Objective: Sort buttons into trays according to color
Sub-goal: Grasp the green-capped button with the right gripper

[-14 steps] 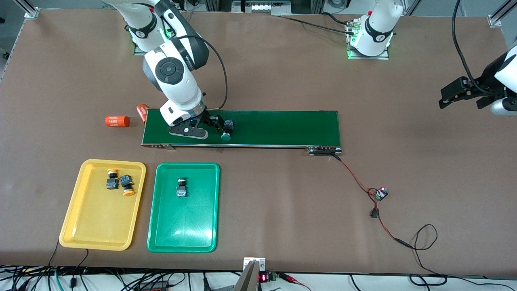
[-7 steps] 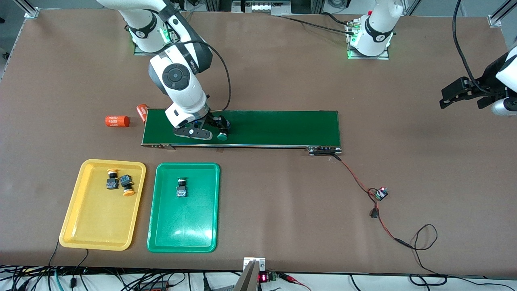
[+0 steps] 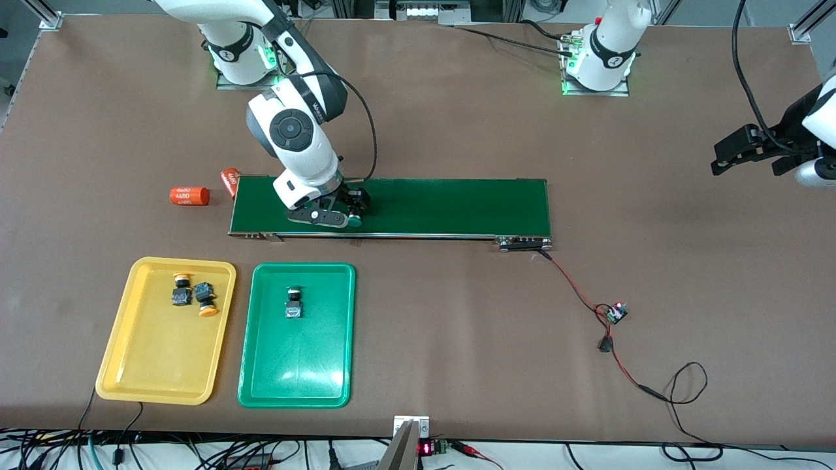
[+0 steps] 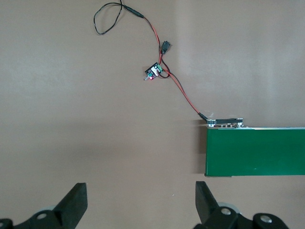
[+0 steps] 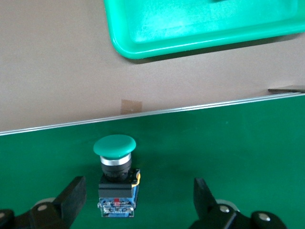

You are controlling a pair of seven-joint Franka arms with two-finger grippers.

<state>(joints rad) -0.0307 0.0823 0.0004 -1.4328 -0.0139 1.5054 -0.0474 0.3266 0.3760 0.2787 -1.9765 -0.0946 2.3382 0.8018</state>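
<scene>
A: Green button [image 5: 116, 177] lies on the belt [image 5: 214, 143], between the right end effector's [image 5: 136, 202] wide-open fingers, nothing gripped yet.

B: Pickup step, then. Next: close, carry to the green tray [image 3: 297, 336]. Left end effector [image 4: 140, 202] waits open over bare surface [image 4: 71, 95].

green tray [image 3: 261, 365] and yellow tray [image 3: 124, 365]: glossy smooth plastic, glare spots. belt [image 3: 457, 202]: matt dark green, metal edge strip. table [image 3: 457, 117]: matt brown, smooth. green button [image 5: 114, 146]: smooth plastic cap, shiny metal collar. orange cylinder [image 3: 189, 195]: printed label.
</scene>
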